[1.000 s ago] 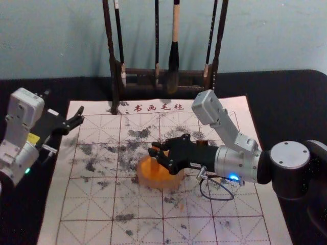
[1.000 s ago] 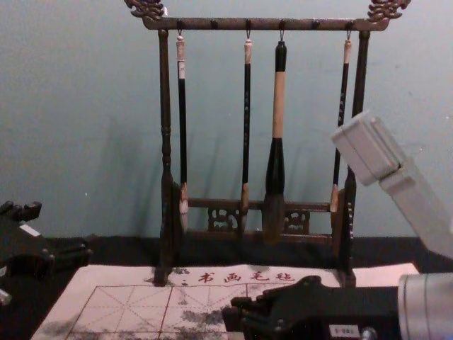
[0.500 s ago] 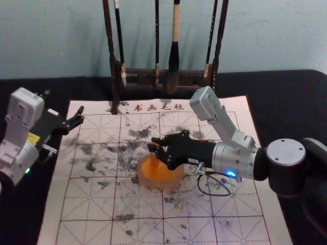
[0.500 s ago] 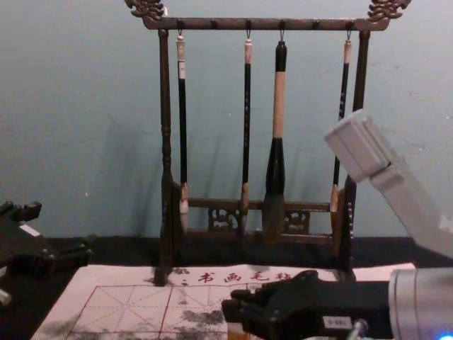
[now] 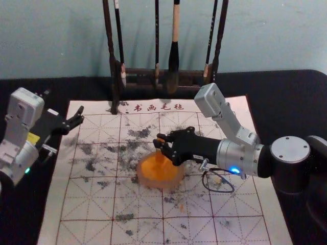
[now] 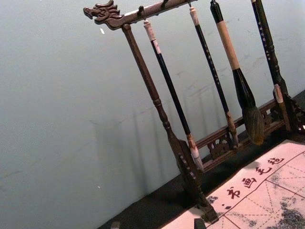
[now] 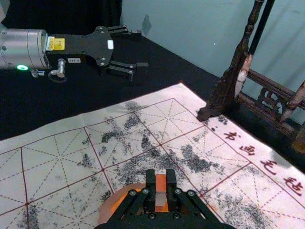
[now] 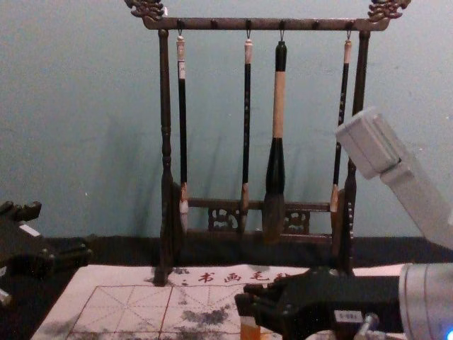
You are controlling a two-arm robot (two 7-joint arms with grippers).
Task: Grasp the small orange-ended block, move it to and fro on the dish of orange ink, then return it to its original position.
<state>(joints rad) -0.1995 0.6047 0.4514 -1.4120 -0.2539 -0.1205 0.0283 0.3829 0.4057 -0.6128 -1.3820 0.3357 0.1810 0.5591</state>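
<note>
Orange-ended, the small block (image 7: 160, 197) is at the centre of the head view, at the ink dish (image 5: 159, 185). We observe the right gripper (image 5: 159, 141) clamped on it. We locate the left gripper (image 5: 64, 104) parked, fingers wide, at left of frame.

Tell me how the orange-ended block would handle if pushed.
The block is probably stiff: it shows no bend in the grip of the right gripper. Taller than wide, it would likely tip if pushed near its top. Its flat face suggests it wouldn't roll.
</note>
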